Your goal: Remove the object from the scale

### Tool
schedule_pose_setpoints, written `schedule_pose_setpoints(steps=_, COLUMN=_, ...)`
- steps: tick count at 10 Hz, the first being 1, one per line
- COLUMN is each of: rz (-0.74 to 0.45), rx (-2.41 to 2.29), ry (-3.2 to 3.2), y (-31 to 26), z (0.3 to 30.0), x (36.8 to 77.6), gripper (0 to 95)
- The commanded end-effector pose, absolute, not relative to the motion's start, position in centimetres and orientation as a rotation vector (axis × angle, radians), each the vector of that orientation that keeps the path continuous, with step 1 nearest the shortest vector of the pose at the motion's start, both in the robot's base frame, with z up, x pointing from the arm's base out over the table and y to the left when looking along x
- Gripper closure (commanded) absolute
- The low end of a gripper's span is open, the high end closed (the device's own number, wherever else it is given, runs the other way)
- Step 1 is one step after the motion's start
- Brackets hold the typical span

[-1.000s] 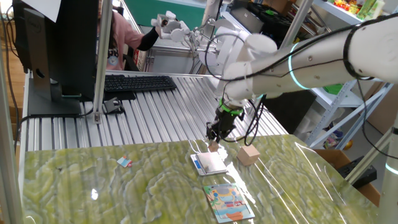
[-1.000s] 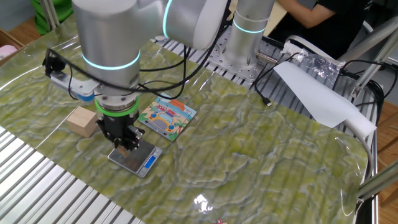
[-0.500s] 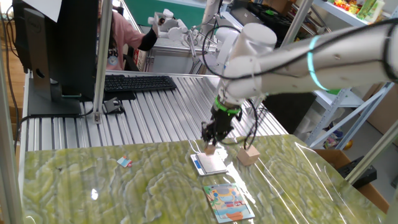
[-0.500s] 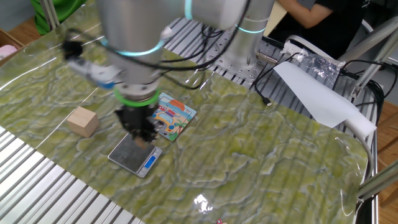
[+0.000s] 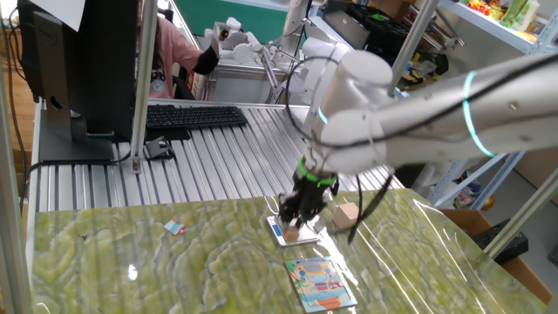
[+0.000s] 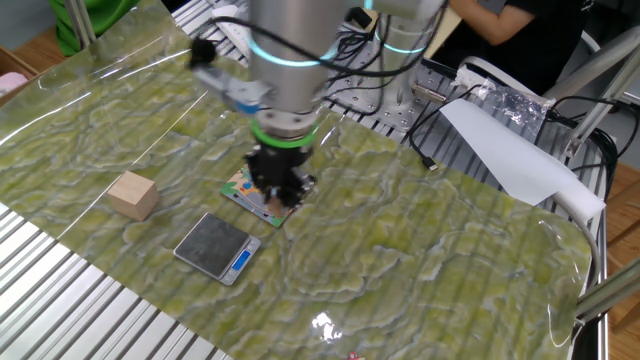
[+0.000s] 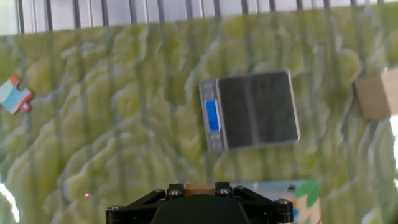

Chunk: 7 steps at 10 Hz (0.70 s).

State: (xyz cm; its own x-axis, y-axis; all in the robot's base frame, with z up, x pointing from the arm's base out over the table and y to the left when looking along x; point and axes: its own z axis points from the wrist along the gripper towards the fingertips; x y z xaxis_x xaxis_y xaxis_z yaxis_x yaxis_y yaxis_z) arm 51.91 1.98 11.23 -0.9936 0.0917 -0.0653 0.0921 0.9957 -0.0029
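The tiny tan-brown wooden cube [image 7: 199, 188] sits clamped between my fingertips at the bottom of the hand view. My gripper [image 7: 199, 185] is shut on it and holds it above the green table, off the scale. The scale [image 7: 258, 109] is a silvery square pad with a blue strip on its left edge, and its plate is bare. In the other fixed view my gripper [image 6: 280, 195] hangs over the illustrated card, to the upper right of the scale [image 6: 217, 247]. In one fixed view my gripper [image 5: 298, 227] hides part of the scale [image 5: 281, 228].
A larger pale tan block [image 6: 133, 194] lies right of the scale, also at the right edge of the hand view [image 7: 376, 94]. The colourful card [image 5: 321, 283] lies in front of the scale. A small puzzle piece [image 7: 15, 95] lies far left. A keyboard [image 5: 192, 116] sits behind.
My gripper has lifted off the scale with the cube in it and moved sideways toward the illustrated card. The scale's plate is now bare.
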Motion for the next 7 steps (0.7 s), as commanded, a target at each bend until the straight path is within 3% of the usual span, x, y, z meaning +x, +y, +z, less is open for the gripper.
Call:
schedule_pose_setpoints(steps=1, rz=0.003, rx=0.165, ry=3.077, y=3.1, z=11.0, x=50.9, gripper=95.0)
schedule_pose_setpoints(steps=7, rz=0.048, rx=0.224, ry=3.079, y=6.7, z=9.1, x=49.8, gripper=95.0)
